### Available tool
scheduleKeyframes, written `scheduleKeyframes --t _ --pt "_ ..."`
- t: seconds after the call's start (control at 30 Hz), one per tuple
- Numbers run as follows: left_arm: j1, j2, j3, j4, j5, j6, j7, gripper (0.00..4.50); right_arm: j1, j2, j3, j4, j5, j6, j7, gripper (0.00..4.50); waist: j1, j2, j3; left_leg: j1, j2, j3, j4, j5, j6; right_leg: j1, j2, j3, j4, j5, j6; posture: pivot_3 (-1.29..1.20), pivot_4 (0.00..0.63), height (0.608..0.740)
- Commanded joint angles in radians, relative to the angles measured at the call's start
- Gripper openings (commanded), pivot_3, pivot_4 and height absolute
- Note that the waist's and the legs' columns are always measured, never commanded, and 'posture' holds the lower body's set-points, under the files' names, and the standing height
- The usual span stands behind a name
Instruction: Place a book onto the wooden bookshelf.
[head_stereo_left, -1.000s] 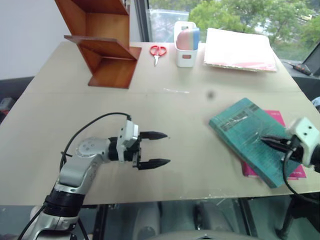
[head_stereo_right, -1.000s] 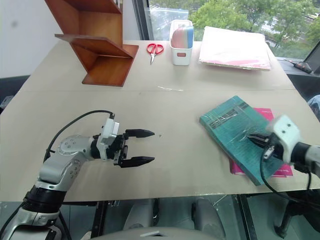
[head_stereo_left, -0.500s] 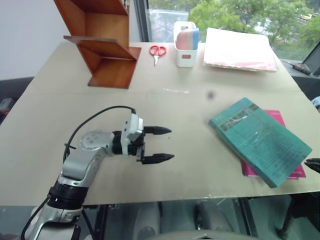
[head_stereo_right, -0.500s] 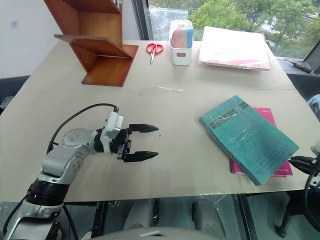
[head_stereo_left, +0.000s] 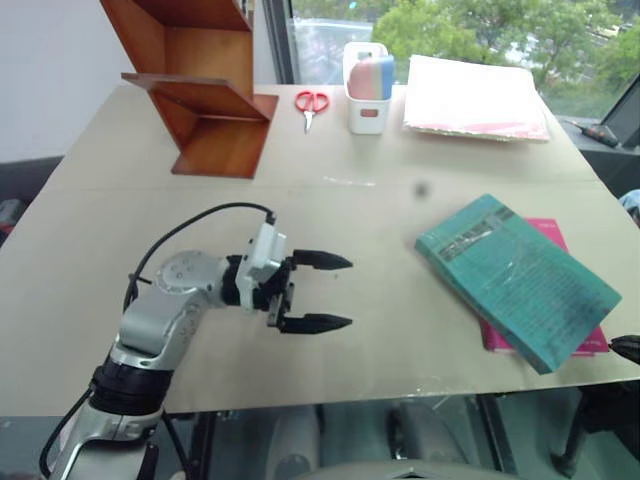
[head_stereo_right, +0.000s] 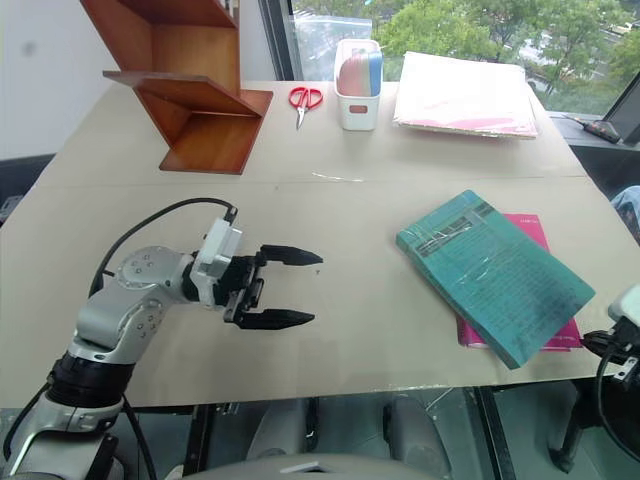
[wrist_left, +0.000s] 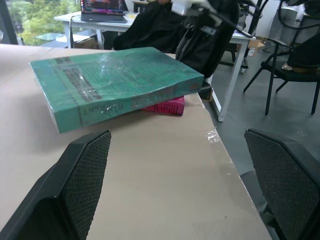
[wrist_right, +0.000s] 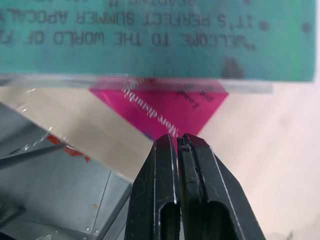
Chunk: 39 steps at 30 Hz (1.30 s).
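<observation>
Your left gripper (head_stereo_left: 322, 292) hangs with its jaws spread wide and empty above the bare table (head_stereo_left: 380, 215), pointing level across it toward the book (head_stereo_left: 515, 280), with a wide stretch of table between. Your right gripper (wrist_right: 178, 145) has its fingers pressed together on nothing; it sits off the table's near right edge, beside the corner of the pink book (wrist_right: 162, 107) that peeks out from under the teal one.

The book lies flat near the table's right edge, resting on that thinner pink book, one corner close to the near edge. The wooden bookshelf (head_stereo_left: 195, 85) stands well apart at the far left corner.

Expect the book to be heavy and stiff: it is thick and will not bend. Its glossy, wrapped cover looks slippery, so a pinch on the flat face would probably slide. Judge the spine side or the corner near the edge as the better hold, with one finger under and one over, taking care not to catch the pink book as well.

Your left forearm lies low and bent in from the left; your right arm is drawn out past the table edge.
</observation>
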Motion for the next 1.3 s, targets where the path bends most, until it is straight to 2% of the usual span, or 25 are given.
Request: scheduleKeyframes --t 0.03,0.43,0.6,0.8,0.9,1.0,1.03,1.07,1.13,1.2,1.3 --pt "0.001 0.009 0.023 -0.046 -0.027 0.007 0.007 4.5 -0.056 -0.008 0.024 -0.017 0.017 -0.011 -0.013 0.2 0.0 0.0 0.0 0.0 0.0 0.0 0.0 0.0 0.0 0.0 0.0 0.0 0.0 0.0 0.0 0.0 0.15 0.74" --pt "0.009 0.009 0.02 -0.059 -0.019 0.011 0.035 4.5 -0.133 -0.003 0.105 -0.026 0.031 0.005 -0.026 0.2 0.002 0.0 0.0 0.0 0.0 0.0 0.0 0.0 0.0 0.0 0.0 0.0 0.0 0.0 0.0 0.0 0.15 0.74" --pt "0.022 0.006 0.004 -0.059 0.016 -0.001 0.062 4.5 -0.053 0.019 0.003 -0.058 0.028 0.013 -0.018 0.2 0.007 0.0 0.0 -0.001 0.0 0.0 0.0 0.0 0.0 0.0 0.0 0.0 0.0 0.0 0.0 0.0 0.15 0.74" --pt "0.009 -0.018 -0.025 -0.033 0.021 0.014 0.073 4.5 0.013 0.125 -0.242 -0.178 0.117 0.018 0.001 0.2 0.008 0.0 0.0 0.0 0.0 0.0 0.0 0.0 0.0 0.0 0.0 -0.001 0.0 0.0 0.0 0.0 0.15 0.74" --pt "-0.013 -0.041 -0.044 0.014 0.031 0.009 0.062 4.5 0.0 0.181 -0.289 -0.235 0.157 -0.003 -0.031 1.02 0.006 0.0 0.0 0.0 0.0 0.0 0.001 0.0 0.0 0.001 0.0 0.0 0.0 0.0 0.0 0.0 0.15 0.74" --pt "-0.052 -0.073 -0.063 0.06 0.028 0.033 0.068 4.5 -0.029 0.234 -0.263 -0.341 0.232 0.015 -0.079 2.02 0.001 0.0 0.0 0.0 0.0 -0.001 0.001 0.0 0.0 0.0 0.0 0.0 0.0 0.0 0.0 0.0 0.15 0.74" --pt "-0.07 -0.082 -0.069 0.072 0.025 0.071 0.089 4.5 -0.048 0.254 -0.238 -0.375 0.236 -0.002 -0.111 2.5 0.002 0.0 0.0 0.0 0.0 -0.001 0.001 0.0 0.0 0.001 0.0 0.0 0.0 0.0 0.0 0.0 0.15 0.74" --pt "-0.088 -0.091 -0.073 0.082 0.015 0.127 0.121 4.5 -0.07 0.278 -0.206 -0.402 0.231 -0.021 -0.153 2.63 0.002 0.0 0.0 0.0 0.0 -0.001 0.0 0.0 0.0 0.001 0.0 0.0 0.0 0.0 0.0 0.0 0.15 0.74" --pt "-0.146 -0.122 -0.058 0.123 -0.088 0.362 0.203 4.5 -0.076 0.328 -0.132 -0.468 0.225 -0.041 -0.205 3.34 0.002 0.0 0.0 0.0 0.0 -0.002 0.001 0.0 0.0 0.001 0.001 -0.001 0.001 0.0 0.0 0.0 0.15 0.74" --pt "-0.213 -0.159 -0.008 0.205 -0.21 0.565 0.249 4.5 -0.057 0.364 -0.074 -0.535 0.244 -0.028 -0.237 3.34 0.005 0.001 0.0 -0.001 0.0 -0.003 0.002 0.0 0.0 0.0 0.001 -0.002 0.002 0.0 0.001 0.0 0.15 0.74" --pt "-0.279 -0.181 0.042 0.325 -0.245 0.645 0.271 4.5 -0.042 0.39 -0.021 -0.583 0.246 -0.024 -0.287 3.34 0.002 0.0 0.0 -0.002 0.0 -0.004 0.002 0.0 0.0 0.0 0.001 -0.002 0.001 0.0 0.001 0.0 0.15 0.74"
